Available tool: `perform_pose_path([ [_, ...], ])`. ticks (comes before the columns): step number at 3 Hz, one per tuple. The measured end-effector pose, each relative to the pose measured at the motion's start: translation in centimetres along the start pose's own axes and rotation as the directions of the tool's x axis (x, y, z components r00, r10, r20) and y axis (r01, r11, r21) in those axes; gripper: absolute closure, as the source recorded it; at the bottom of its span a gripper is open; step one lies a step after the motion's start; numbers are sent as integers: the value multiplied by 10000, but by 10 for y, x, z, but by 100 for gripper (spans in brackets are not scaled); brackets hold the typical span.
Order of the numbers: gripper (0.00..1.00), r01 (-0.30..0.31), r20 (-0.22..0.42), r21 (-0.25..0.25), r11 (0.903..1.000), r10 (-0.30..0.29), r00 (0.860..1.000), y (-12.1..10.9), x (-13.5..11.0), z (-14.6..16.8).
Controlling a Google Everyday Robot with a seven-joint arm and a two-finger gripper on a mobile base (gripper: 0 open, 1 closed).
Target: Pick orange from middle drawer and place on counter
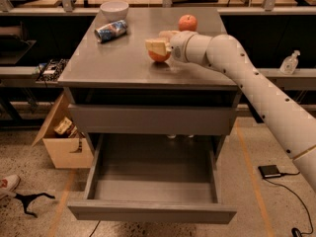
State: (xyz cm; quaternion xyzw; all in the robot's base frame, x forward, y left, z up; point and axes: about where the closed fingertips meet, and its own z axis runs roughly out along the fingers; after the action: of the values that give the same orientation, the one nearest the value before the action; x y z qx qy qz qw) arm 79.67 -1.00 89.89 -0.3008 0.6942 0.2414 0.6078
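Note:
The orange (159,58) rests on the counter (113,58), right of its middle. My gripper (162,41) reaches in from the right and is opening around the orange, with one cream finger (156,46) in front of it and the other behind. The middle drawer (152,177) is pulled open below the counter, and its grey floor is bare. The white arm (247,83) crosses the counter's right edge.
A redder apple (187,22) sits at the back right of the counter. A white bowl (114,9) and a lying blue can (110,30) are at the back left. A cardboard box (61,137) stands on the floor to the left. A closed drawer front (150,118) is above the open drawer.

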Motion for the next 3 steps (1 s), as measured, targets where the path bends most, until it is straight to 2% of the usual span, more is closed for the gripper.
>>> perform_pose_path([
  [1, 5, -2, -3, -30, 10000, 2, 10000, 2, 0, 1],
  [2, 0, -3, -5, -57, 10000, 3, 10000, 3, 0, 3],
  [3, 0, 20, -6, -73, 10000, -20, 10000, 3, 0, 3],
])
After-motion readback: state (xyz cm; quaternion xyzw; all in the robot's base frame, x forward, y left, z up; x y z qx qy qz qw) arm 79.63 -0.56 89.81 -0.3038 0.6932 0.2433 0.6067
